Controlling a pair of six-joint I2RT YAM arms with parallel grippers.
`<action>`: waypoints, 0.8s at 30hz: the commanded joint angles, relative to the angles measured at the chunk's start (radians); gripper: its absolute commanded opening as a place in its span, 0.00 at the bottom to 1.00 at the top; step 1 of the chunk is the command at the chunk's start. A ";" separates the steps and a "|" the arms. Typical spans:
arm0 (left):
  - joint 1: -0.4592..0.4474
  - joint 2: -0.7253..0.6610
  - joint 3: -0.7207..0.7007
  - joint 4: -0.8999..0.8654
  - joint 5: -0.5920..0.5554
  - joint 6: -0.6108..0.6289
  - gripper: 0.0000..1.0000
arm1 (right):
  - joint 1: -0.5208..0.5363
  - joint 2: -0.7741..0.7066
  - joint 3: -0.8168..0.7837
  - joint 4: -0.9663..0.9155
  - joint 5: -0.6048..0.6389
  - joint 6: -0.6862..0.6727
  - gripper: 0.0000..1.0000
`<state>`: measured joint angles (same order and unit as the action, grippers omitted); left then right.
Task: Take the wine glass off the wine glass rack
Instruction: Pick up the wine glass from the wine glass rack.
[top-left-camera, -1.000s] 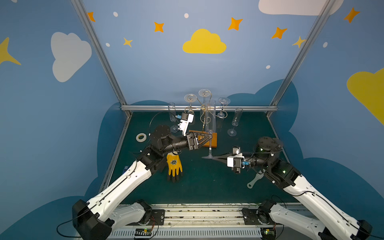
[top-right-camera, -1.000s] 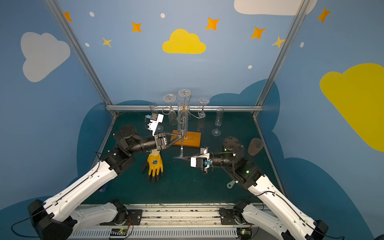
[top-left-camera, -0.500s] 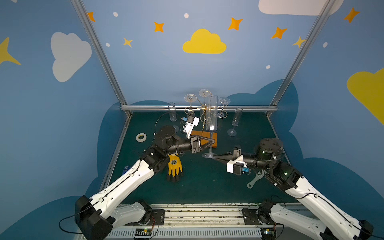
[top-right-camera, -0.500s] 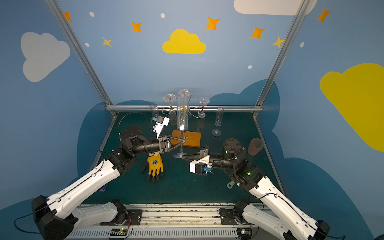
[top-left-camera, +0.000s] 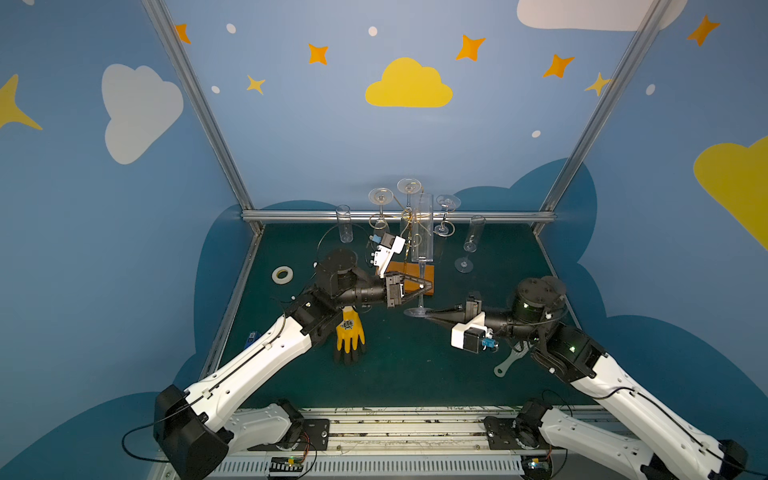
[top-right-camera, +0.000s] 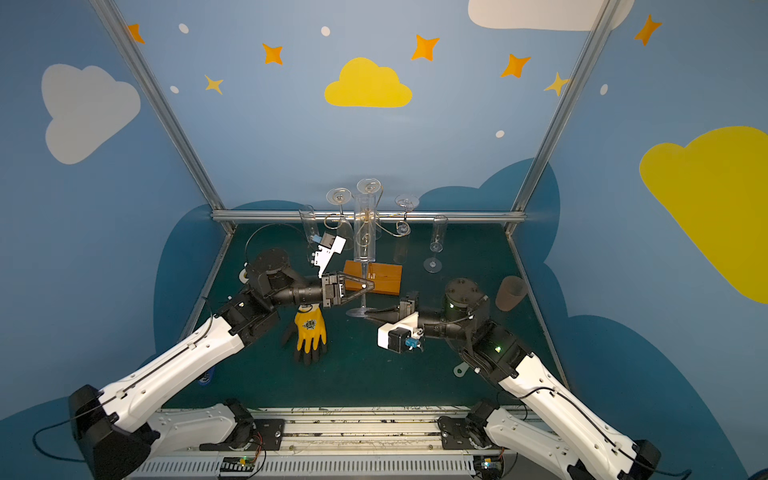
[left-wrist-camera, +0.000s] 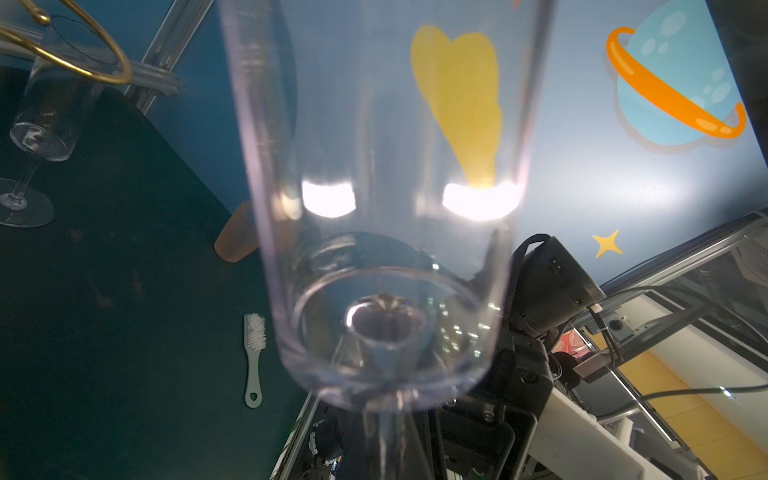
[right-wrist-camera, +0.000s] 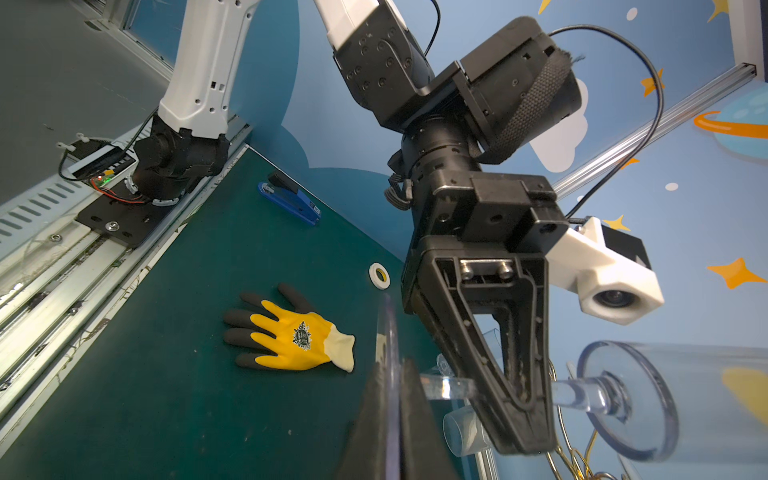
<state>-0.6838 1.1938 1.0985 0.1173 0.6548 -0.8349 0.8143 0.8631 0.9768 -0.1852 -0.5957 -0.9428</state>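
Note:
The wine glass (top-left-camera: 422, 228), a tall clear flute, stands upright in the air in front of the wine glass rack (top-left-camera: 409, 216), clear of its gold wire arms. My left gripper (top-left-camera: 424, 286) is shut on the stem, and the bowl (left-wrist-camera: 386, 208) fills the left wrist view above the gripper (left-wrist-camera: 392, 453). From the right, my right gripper (top-left-camera: 417, 312) is shut on the flat foot (right-wrist-camera: 390, 332), one finger on each face. Both top views show this, with the glass (top-right-camera: 365, 228) over the rack's orange base (top-right-camera: 382, 276). Three glasses hang upside down on the rack.
A yellow glove (top-left-camera: 350, 332) lies under the left arm, with a tape roll (top-left-camera: 282, 274) and a blue stapler (top-left-camera: 250, 337) further left. Two flutes (top-left-camera: 344, 222) (top-left-camera: 471, 241) stand on the mat. A brush (top-left-camera: 509, 361) lies under the right arm, and a brown cup (top-right-camera: 510, 293) at the right wall.
My left gripper has reached in and closed on the stem. The right wrist has rolled, its camera now hanging lower, and it stays at the foot. The glass has hardly moved.

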 joint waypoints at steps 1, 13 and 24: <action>-0.003 -0.007 0.016 0.017 -0.011 0.002 0.03 | 0.013 -0.010 0.001 -0.012 0.017 -0.016 0.71; -0.004 -0.069 -0.001 -0.015 -0.130 0.108 0.03 | 0.015 -0.065 -0.065 0.115 0.117 0.068 0.94; -0.005 -0.172 0.021 -0.275 -0.358 0.517 0.03 | 0.013 -0.090 -0.092 0.374 0.491 0.505 0.94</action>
<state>-0.6857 1.0534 1.0958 -0.0868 0.3817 -0.4969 0.8246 0.7849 0.8742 0.0875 -0.2623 -0.6312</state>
